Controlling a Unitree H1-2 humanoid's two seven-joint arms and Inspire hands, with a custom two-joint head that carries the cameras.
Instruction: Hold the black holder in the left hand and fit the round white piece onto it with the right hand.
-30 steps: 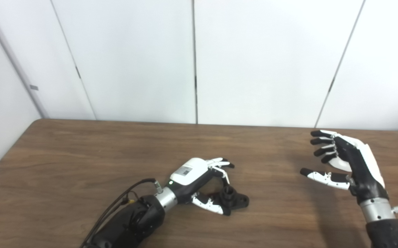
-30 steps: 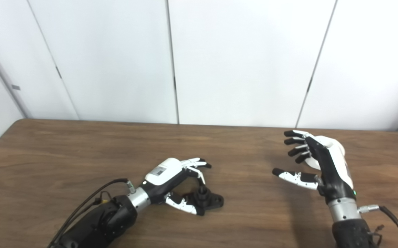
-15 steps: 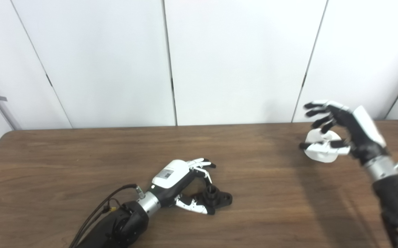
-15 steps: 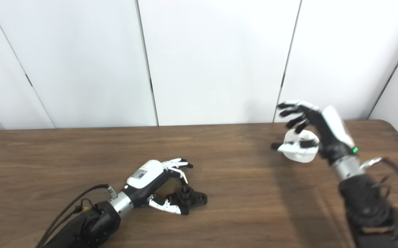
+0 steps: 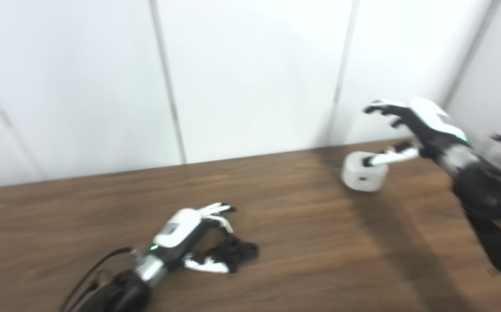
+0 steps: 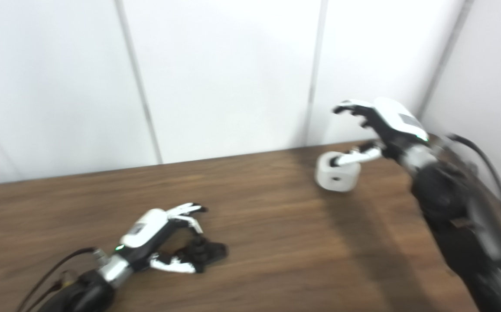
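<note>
The black holder (image 5: 238,252) lies on the brown table (image 5: 302,242) at the lower left. My left hand (image 5: 188,232) rests beside it, open, with fingers arched over it and the thumb along its near side. The round white piece (image 5: 363,175) sits on the table at the far right, near the wall. My right hand (image 5: 411,121) hovers over it, open, with fingers spread above it and the thumb reaching across its top. Both views are blurred. The holder (image 6: 205,252) and the white piece (image 6: 337,176) also show in the right eye view.
White wall panels (image 5: 250,73) stand right behind the table's far edge. A black cable (image 5: 99,264) runs along my left forearm. My right forearm (image 5: 489,208) crosses the table's right side.
The whole picture has shifted and blurred, so the camera has moved. My right hand has reached farther out and now stands over the white piece. My left hand stays by the holder.
</note>
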